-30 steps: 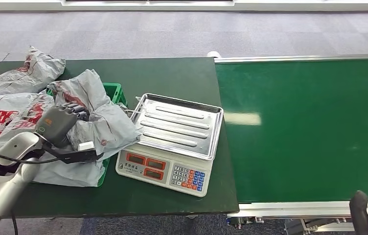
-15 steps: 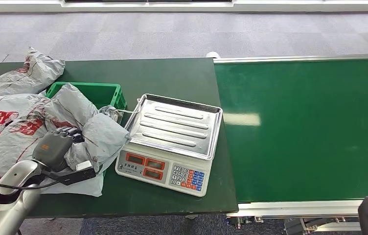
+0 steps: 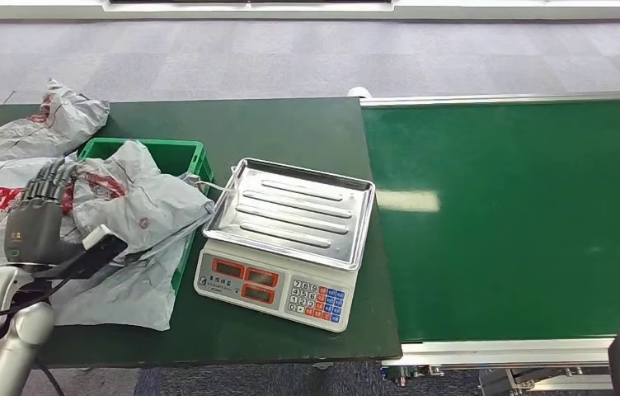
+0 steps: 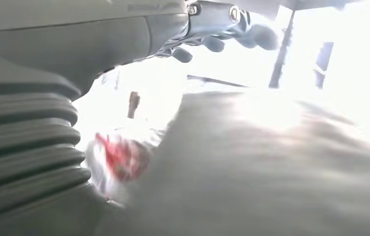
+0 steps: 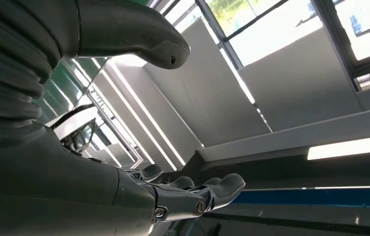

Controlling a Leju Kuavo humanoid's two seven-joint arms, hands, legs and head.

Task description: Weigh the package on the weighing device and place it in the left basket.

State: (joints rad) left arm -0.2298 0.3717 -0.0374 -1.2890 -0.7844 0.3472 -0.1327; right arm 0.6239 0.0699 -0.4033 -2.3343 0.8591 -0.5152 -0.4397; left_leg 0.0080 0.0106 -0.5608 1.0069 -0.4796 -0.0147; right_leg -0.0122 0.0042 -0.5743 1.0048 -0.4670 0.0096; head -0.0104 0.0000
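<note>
Up at the near left of the counter (image 3: 290,124), the left hand (image 3: 35,223) hovers with its fingers (image 3: 47,177) spread and nothing in its grasp, just left of the package (image 3: 138,210). Whether it touches the bag cannot be told. The package, a crumpled grey mailer with red print, lies draped over the green basket (image 3: 166,153), whose far rim and right wall show beyond it. More grey bags (image 3: 43,124) lie heaped at the far left of the counter and under the hand. Right of the basket, just beside it, sits the scale (image 3: 290,239), its steel tray bare and its keypad facing the near edge. Farther right runs a green conveyor belt (image 3: 513,214), level with the counter. In the right wrist view the right hand (image 5: 193,194) is held open, fingers apart, gripping nothing, with ceiling lights and windows behind it.
</note>
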